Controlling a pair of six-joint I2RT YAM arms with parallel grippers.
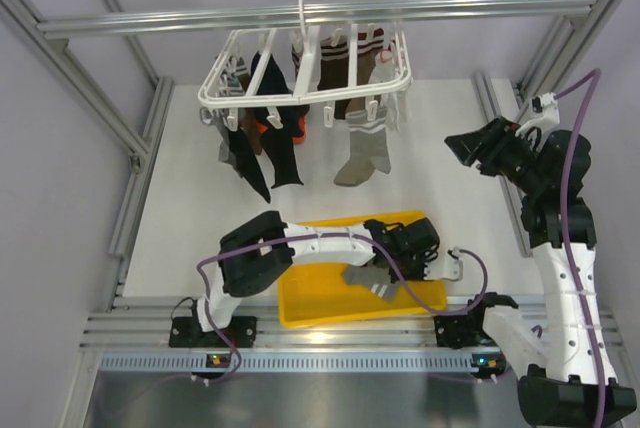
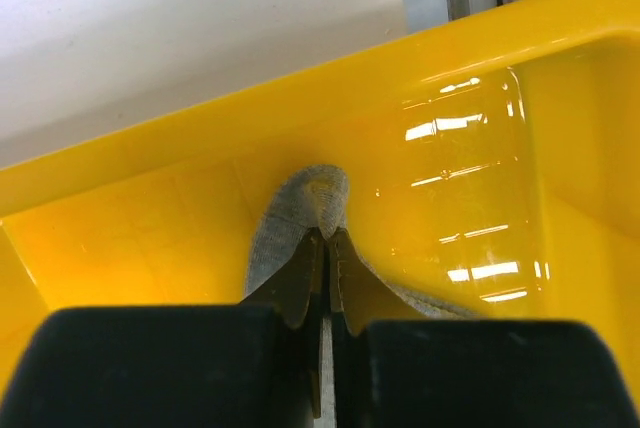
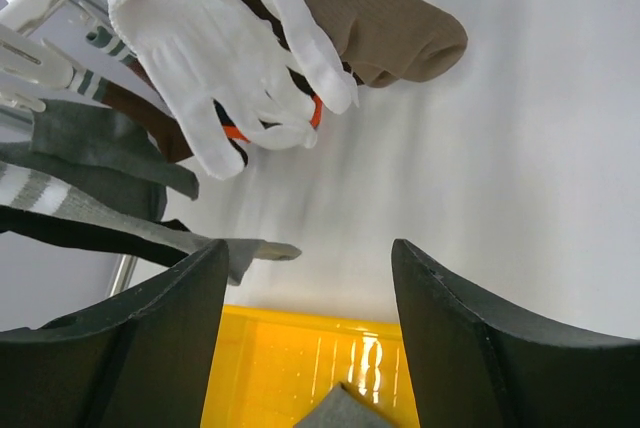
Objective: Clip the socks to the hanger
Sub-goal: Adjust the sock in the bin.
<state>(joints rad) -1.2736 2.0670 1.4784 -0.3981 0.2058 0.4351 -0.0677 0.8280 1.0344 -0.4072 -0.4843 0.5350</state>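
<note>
A grey sock (image 1: 371, 282) with white stripes lies in the yellow tray (image 1: 300, 310). My left gripper (image 1: 397, 266) reaches down into the tray and is shut on a fold of this sock (image 2: 298, 216); the jaws (image 2: 327, 235) pinch the cloth between them. The other grey sock (image 1: 361, 155) hangs clipped to the white hanger (image 1: 305, 76) at the back. My right gripper (image 1: 466, 149) is open and empty, held high at the right of the hanger. The right wrist view (image 3: 308, 248) shows the hung grey sock (image 3: 70, 203) at left and the tray sock (image 3: 346, 412) below.
Black and navy socks (image 1: 276, 155), brown striped socks (image 1: 335, 63) and a white glove (image 3: 232, 60) also hang from the hanger under a metal crossbar (image 1: 300, 16). A brown sock (image 3: 395, 28) hangs nearby. Aluminium frame rails run along both table sides.
</note>
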